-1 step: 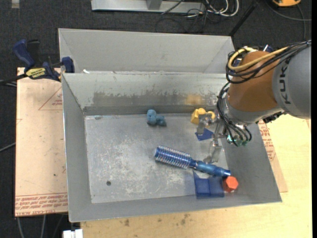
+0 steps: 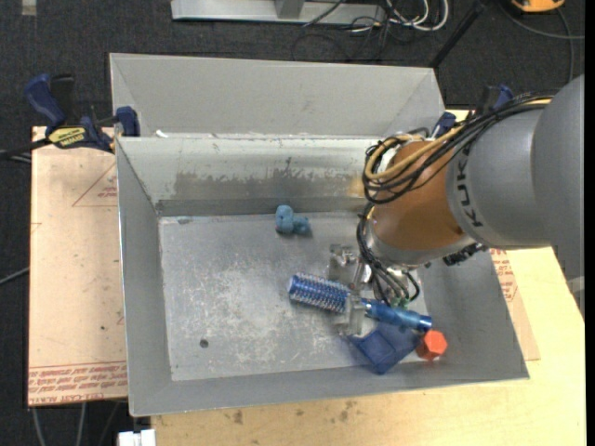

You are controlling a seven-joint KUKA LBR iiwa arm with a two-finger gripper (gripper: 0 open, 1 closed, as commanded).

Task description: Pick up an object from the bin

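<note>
Look to the lower right of the bin point(image 2: 223, 286). Your claw point(image 2: 350, 292) sits low there, its fingers apart on either side of the right end of a ribbed blue brush point(image 2: 316, 293). Just beside it lie a blue handle point(image 2: 402, 317), a dark blue pad point(image 2: 379, 351) and an orange knob point(image 2: 433, 345) (all close together).

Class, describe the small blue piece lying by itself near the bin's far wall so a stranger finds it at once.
Start at the grey bin and follow its far wall to the middle. Just before it lies a small light-blue lump, alone on bare floor. The other blue things, a bristled brush and a dark pouch, crowd together front right.
</note>
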